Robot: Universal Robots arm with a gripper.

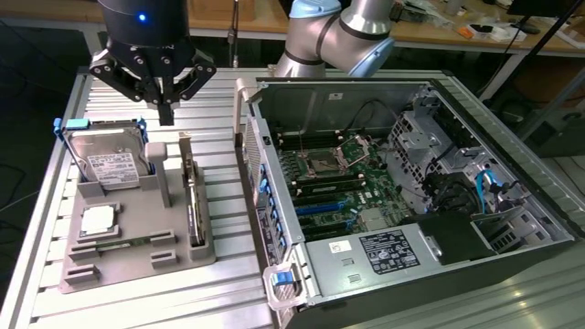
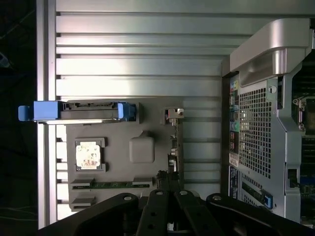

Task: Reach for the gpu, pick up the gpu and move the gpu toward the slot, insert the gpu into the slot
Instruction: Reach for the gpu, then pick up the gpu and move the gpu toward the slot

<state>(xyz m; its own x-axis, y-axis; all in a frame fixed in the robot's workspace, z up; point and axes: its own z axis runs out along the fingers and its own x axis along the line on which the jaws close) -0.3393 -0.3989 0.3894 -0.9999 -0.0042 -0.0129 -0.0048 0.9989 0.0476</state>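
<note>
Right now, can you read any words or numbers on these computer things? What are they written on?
No text here can be read.
white label on the hard drive: print too blurred to read.
black-and-white label on the silver box: too small to read.
small white sticker beside it: too small to read.
coloured markings on the case: blurred, unreadable.

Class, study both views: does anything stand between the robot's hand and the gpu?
Nothing visible does. The hand hangs in open air above the grey holder; the gpu stands on edge there, top edge uncovered.
</note>
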